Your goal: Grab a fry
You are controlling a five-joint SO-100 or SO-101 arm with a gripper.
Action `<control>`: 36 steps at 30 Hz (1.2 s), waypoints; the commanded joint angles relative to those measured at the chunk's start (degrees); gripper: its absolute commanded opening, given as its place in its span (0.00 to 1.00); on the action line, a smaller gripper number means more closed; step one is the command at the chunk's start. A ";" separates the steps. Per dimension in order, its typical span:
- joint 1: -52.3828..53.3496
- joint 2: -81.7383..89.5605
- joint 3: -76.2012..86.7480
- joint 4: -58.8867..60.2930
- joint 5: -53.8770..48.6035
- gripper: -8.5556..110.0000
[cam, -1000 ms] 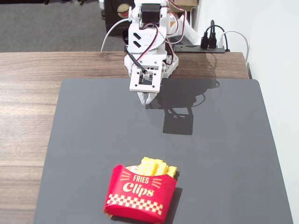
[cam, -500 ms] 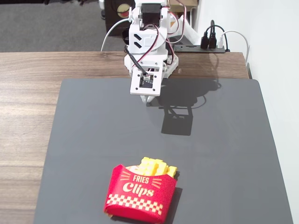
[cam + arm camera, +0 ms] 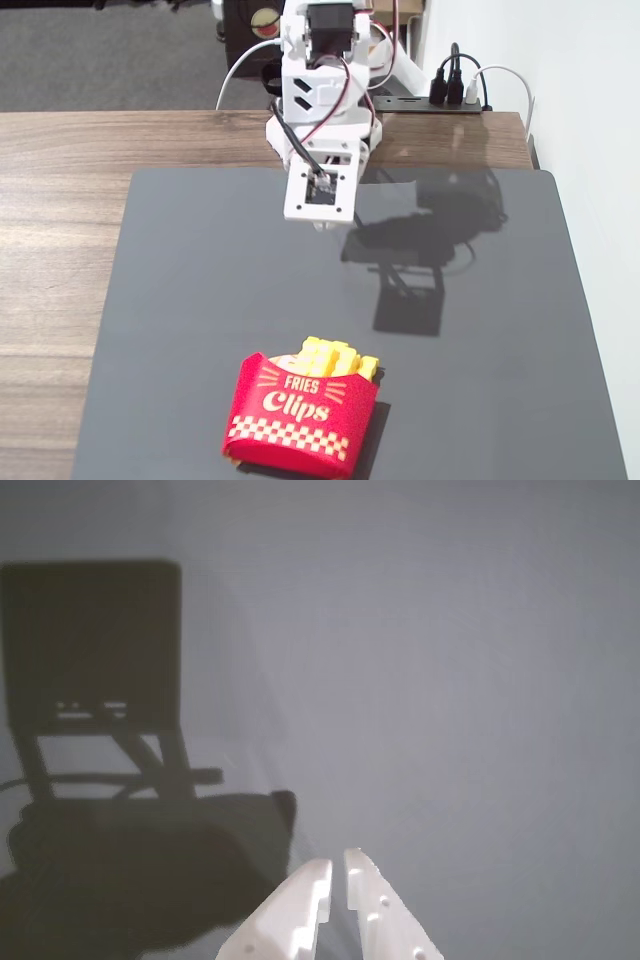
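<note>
White plastic pincer [image 3: 337,865], seen in the wrist view entering from the bottom edge, its two notched fingers [image 3: 385,910] nearly pressed together with only a thin slit between the tips and nothing held. Beneath it lies a plain dark grey mat [image 3: 460,680], crossed at left by the arm's own shadow [image 3: 110,780]. In the fixed view the white arm [image 3: 322,110] reaches from the far edge of the worktop [image 3: 60,220], a wood-grain surface, and hangs above the far part of the mat, with red and black wires [image 3: 310,135] looping across its body. Yellow fries [image 3: 335,358] stand bunched in the mouth of a red "Fries Clips" carton [image 3: 298,412], which lies flat on the mat near its front edge, well apart from the pincer. A black power strip [image 3: 440,98] with plugs sits at the back right of the worktop, beside the white wall [image 3: 590,200].
</note>
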 commanded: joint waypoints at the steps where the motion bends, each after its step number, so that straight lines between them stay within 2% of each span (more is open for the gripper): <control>1: -0.88 -7.03 -7.65 -1.76 1.14 0.08; 11: -2.02 -24.61 -23.29 -4.39 3.34 0.08; 36: -4.75 -52.21 -50.27 -8.88 5.54 0.08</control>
